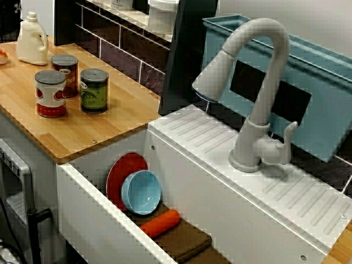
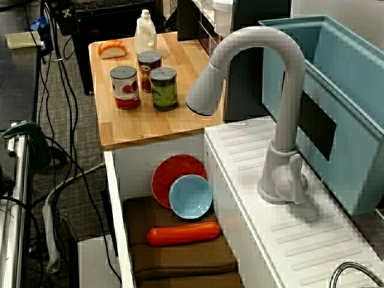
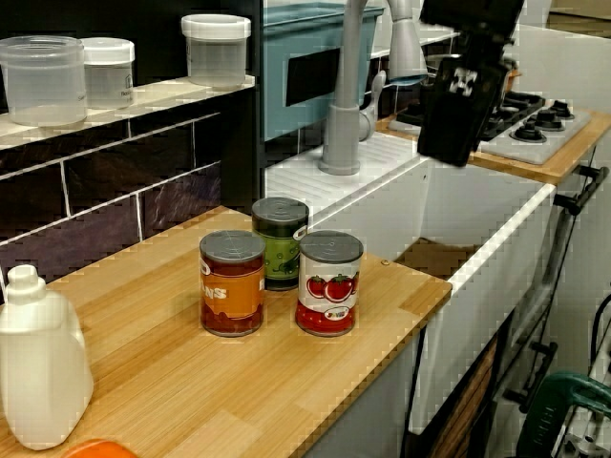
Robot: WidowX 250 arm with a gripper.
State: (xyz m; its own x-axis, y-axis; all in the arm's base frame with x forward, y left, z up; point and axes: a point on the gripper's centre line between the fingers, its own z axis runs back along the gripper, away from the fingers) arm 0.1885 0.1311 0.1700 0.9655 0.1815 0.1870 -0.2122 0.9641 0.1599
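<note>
Orange carrot point(image 2: 183, 233): seen from above only | tool point(image 3: 456, 124), perhaps: counter view only | grip: cannot tell

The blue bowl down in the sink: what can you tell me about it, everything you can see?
The blue bowl is small, round and pale blue all over, smooth with a slight sheen, like plastic or glazed ware. It is empty. It stands tipped on its rim, with its opening facing out into the sink and its back leaning on the red plate propped at the end wall. Its lower rim rests on the brown cloth. The orange carrot lies close in front, seemingly not touching.
</note>
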